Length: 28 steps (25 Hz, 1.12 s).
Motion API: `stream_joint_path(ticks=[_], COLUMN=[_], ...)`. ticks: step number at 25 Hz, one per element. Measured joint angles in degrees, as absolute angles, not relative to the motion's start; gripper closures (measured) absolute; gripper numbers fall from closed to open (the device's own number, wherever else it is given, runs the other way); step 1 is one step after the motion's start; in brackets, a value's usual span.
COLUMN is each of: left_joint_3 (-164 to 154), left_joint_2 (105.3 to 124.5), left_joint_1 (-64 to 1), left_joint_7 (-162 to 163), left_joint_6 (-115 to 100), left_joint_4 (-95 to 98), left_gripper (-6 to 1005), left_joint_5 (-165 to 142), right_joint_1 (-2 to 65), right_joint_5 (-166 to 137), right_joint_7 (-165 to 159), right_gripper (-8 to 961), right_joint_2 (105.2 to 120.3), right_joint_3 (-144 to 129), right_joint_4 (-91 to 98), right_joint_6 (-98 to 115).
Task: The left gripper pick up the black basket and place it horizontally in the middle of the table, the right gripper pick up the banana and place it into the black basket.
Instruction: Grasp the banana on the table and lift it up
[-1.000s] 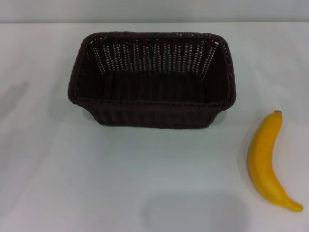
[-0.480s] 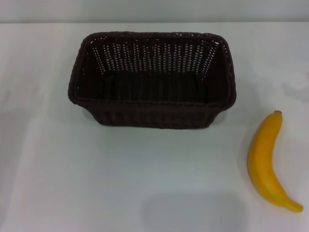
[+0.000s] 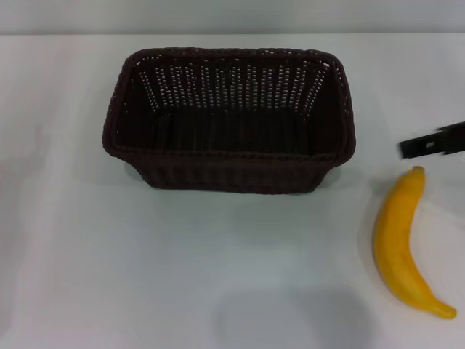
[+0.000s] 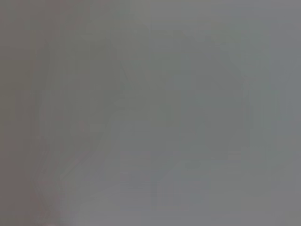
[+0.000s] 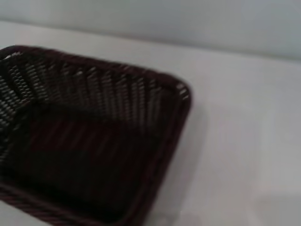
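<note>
Right gripper point(image 3: 433, 144) shows only as a dark tip at the right edge of the head view, just above the banana's stem end and apart from it; whether its fingers are open or closed cannot be told. The yellow banana point(image 3: 402, 242) lies on the white table point(image 3: 182, 262), right of the empty black basket point(image 3: 229, 120), which sits lengthwise across the table's middle. Left gripper is out of view.

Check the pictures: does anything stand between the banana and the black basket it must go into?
Nothing visible does. Only bare table lies between the banana and the empty black basket; the right gripper is just beyond the banana's stem.
</note>
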<state>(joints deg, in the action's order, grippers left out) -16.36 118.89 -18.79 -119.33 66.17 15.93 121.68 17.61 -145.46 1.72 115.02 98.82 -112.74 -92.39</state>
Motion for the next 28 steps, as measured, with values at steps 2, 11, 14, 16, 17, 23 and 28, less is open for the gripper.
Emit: stream_joint_path(ticks=[2, 11, 14, 16, 17, 23, 28], left_joint_3=[-16.3, -16.3, -16.3, -16.3, -16.4, -16.8, -17.0], left_joint_2=[118.90, 118.92, 118.92, 118.90, 118.87, 118.20, 117.13], left_joint_1=[-19.3, -21.8, -22.4, -22.7, -22.8, -23.1, -23.2], left_joint_7=[-121.3, -131.2, -134.5, -135.7, -135.9, -136.1, -135.8], left_joint_6=[65.9, 64.9, 64.9, 64.9, 64.9, 64.9, 64.9], left_joint_4=[15.2, 12.5, 11.8, 11.7, 11.7, 12.1, 11.7], left_gripper=[202, 168, 168, 169, 169, 170, 170], left_joint_5=[123.2, 127.2, 128.5, 128.9, 129.0, 128.8, 128.3], right_joint_1=[18.8, 24.2, 25.6, 26.2, 26.6, 27.6, 27.3], right_joint_5=[-145.8, -155.3, -157.6, -158.4, -158.6, -160.6, -161.5], right_joint_7=[-3.9, -24.8, -29.8, -32.1, -33.3, -38.5, -40.5], right_gripper=[112, 132, 139, 143, 145, 159, 170], right_joint_2=[115.05, 115.44, 115.50, 115.54, 115.57, 115.63, 115.70], right_joint_3=[95.7, 79.8, 75.5, 73.7, 72.9, 69.5, 68.2], right_joint_4=[-112.7, -110.3, -107.7, -106.0, -105.2, -101.3, -99.5], right_joint_6=[-93.1, -94.9, -94.1, -93.6, -93.2, -92.7, -92.3])
